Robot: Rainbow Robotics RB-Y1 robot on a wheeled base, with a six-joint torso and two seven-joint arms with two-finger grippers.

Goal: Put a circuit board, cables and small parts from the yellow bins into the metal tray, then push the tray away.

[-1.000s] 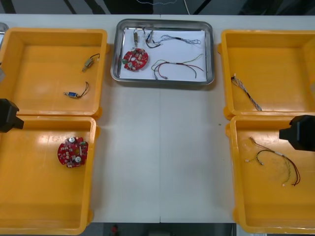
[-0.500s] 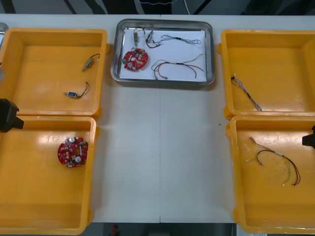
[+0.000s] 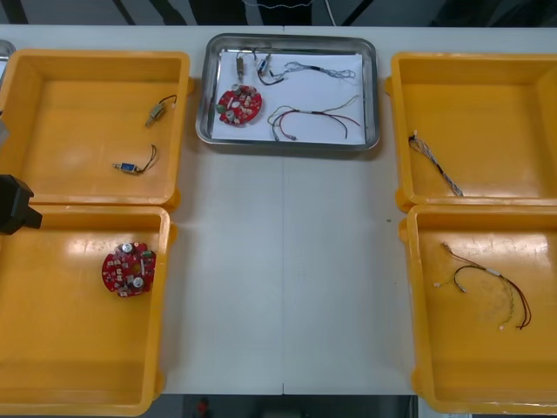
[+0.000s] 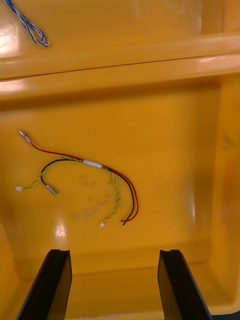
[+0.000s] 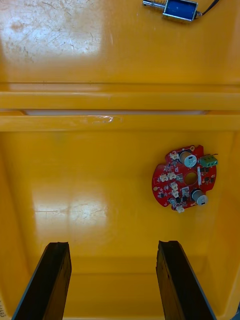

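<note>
One metal tray (image 3: 376, 104): far middle of the table (image 3: 287, 279), white inside, sitting between the two far yellow bins and touching neither.
Tray load: a round red tray board (image 3: 239, 104) on the robot's-left side, tray cables (image 3: 306, 114) spread across the rest, and a couple of tiny bits along the far wall that I can't make out.
Near-left bin (image 3: 70, 348): one spare board (image 3: 129, 268) lying flat on the floor, closer to the table-side wall.
Far-left bin (image 3: 78, 104): two bits lying apart, a grey small metal part (image 3: 157, 111) with a black lead and a blue small metal part (image 3: 127, 166).
Far-right bin (image 3: 487, 96): just a twisted blue and white cable (image 3: 435, 165) near its tray-side wall.
Near-right bin (image 3: 470, 366): a loose red and yellow cable (image 3: 487, 287), with some black in it, curled on the floor.
Left gripper (image 5: 114, 246): hanging above the near-left bin, fingers wide apart with nothing between them. The spare board is ahead of it, nearer one finger, no contact. From the front, its black body pokes in at the left edge over the ridge between the two left bins.
Right gripper (image 4: 114, 252): above the near-right bin, fingers spread wide too, holding nothing. The red and yellow cable lies ahead of the gap, well clear of both tips.
</note>
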